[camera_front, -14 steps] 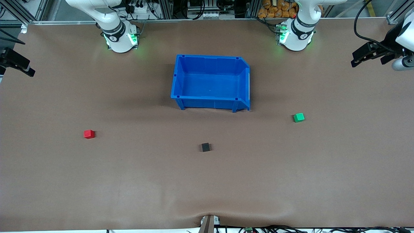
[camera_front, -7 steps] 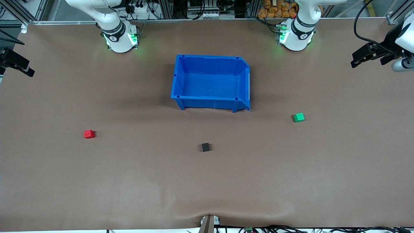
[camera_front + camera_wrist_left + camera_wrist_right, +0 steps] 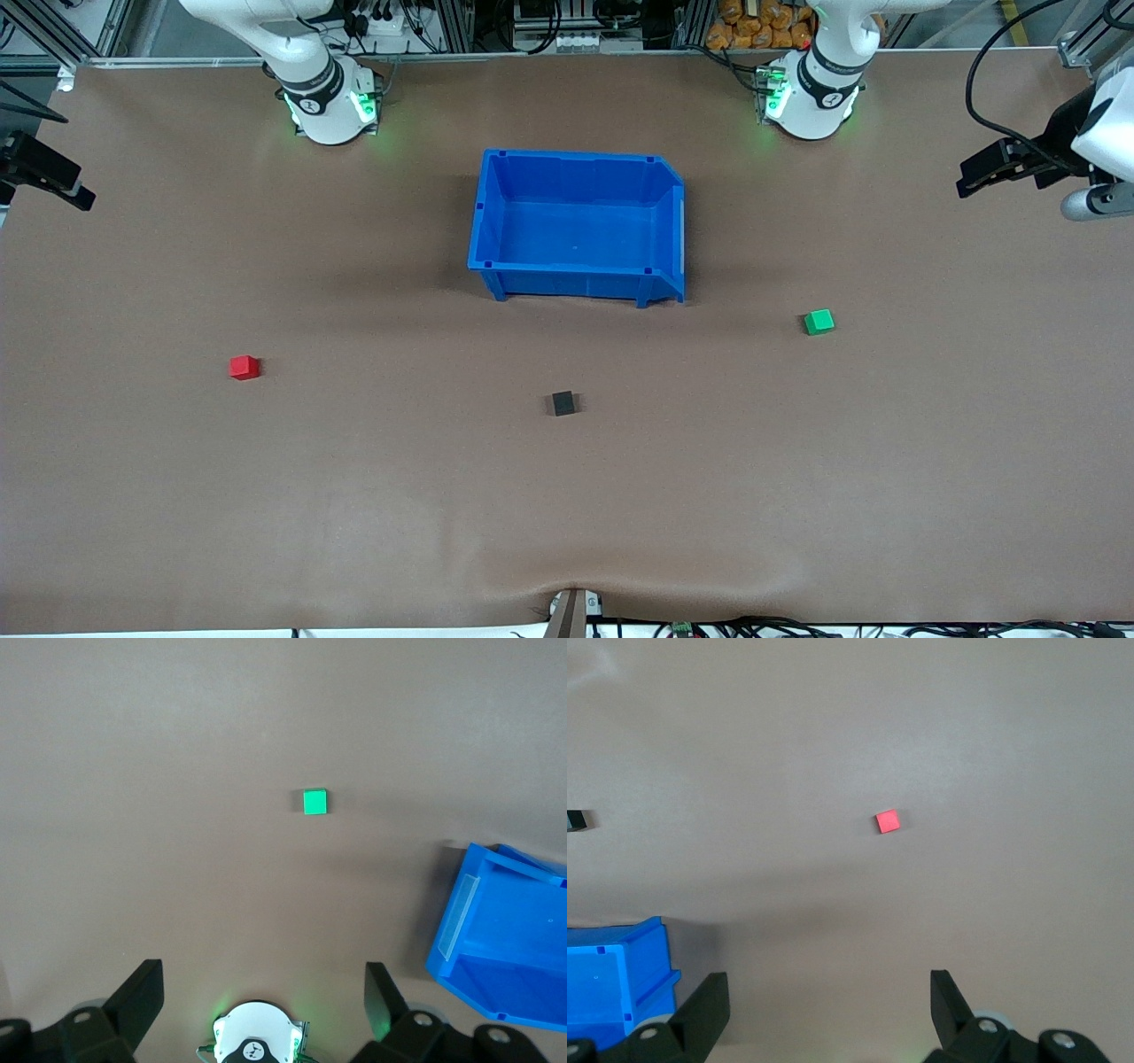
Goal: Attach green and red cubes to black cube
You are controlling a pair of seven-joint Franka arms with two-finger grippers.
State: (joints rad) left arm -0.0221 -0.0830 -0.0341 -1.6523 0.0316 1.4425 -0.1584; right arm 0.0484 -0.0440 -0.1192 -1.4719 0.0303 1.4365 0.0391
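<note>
The black cube point(image 3: 563, 403) lies on the brown table, nearer the front camera than the blue bin point(image 3: 576, 226). The green cube point(image 3: 819, 322) sits toward the left arm's end, the red cube point(image 3: 244, 367) toward the right arm's end; all three stand well apart. My left gripper point(image 3: 970, 177) hangs high over the left arm's end of the table, open and empty point(image 3: 261, 979), looking down on the green cube point(image 3: 314, 802). My right gripper point(image 3: 75, 188) hangs over the right arm's end, open and empty point(image 3: 828, 988), with the red cube point(image 3: 888, 821) and the black cube point(image 3: 576, 820) below.
The blue bin point(image 3: 505, 939) stands open-topped with nothing in it, mid-table between the two arm bases point(image 3: 330, 111) point(image 3: 811, 102). A corner of the bin point(image 3: 611, 979) also shows in the right wrist view. Wide bare table surrounds each cube.
The left gripper has drifted slightly over its end of the table. The cubes, the bin and the right gripper have not moved.
</note>
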